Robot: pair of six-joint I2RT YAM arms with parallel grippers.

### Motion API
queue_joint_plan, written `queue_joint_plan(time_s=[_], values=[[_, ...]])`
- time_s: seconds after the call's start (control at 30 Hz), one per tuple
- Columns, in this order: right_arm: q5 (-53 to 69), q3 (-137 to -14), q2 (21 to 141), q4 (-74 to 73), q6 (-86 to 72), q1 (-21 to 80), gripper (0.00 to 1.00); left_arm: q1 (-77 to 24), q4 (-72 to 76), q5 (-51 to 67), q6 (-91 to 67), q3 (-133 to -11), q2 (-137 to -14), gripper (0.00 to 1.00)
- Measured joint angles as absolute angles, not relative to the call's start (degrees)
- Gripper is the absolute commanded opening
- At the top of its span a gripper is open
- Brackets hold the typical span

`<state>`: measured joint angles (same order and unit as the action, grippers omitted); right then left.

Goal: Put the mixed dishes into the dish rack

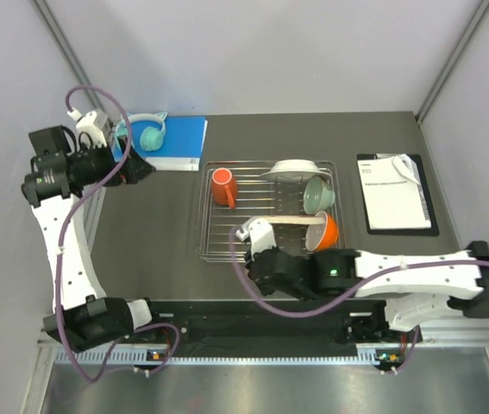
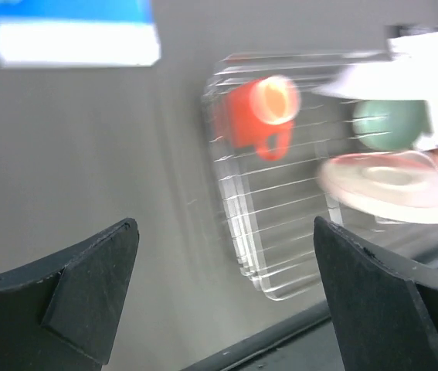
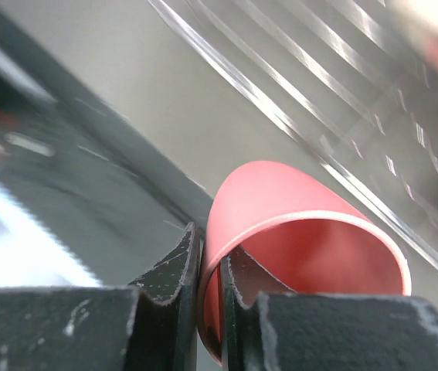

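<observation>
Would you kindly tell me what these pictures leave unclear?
Top view: pink plastic cup hidden under the right arm.
Left wrist view: silver wire dish rack smeared by motion blur.
Top view: white paper on the black clipboard, print too small.

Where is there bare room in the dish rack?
Bare wires in the near-left of the dish rack, in front of the orange mug. Its right half is crowded: white plate, mint-green bowl, orange bowl, sprig plate.
</observation>
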<state>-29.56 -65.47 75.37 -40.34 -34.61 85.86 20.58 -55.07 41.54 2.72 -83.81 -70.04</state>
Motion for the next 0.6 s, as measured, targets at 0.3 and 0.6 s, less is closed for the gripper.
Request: queue_joint_plan(time_s=[0.3, 0.6], values=[[-16.86, -58.46, 49.87, -9.47, -29.85, 77.8, 0.0, 17.34, -63.72, 56.55, -2.0, -109.49, -76.49, 0.99], [5.85, -46.7, 54.78, 23.7, -43.51, 59.13, 0.0, 17.3, -42.11, 71.2, -29.32, -100.64, -69.17, 0.99]])
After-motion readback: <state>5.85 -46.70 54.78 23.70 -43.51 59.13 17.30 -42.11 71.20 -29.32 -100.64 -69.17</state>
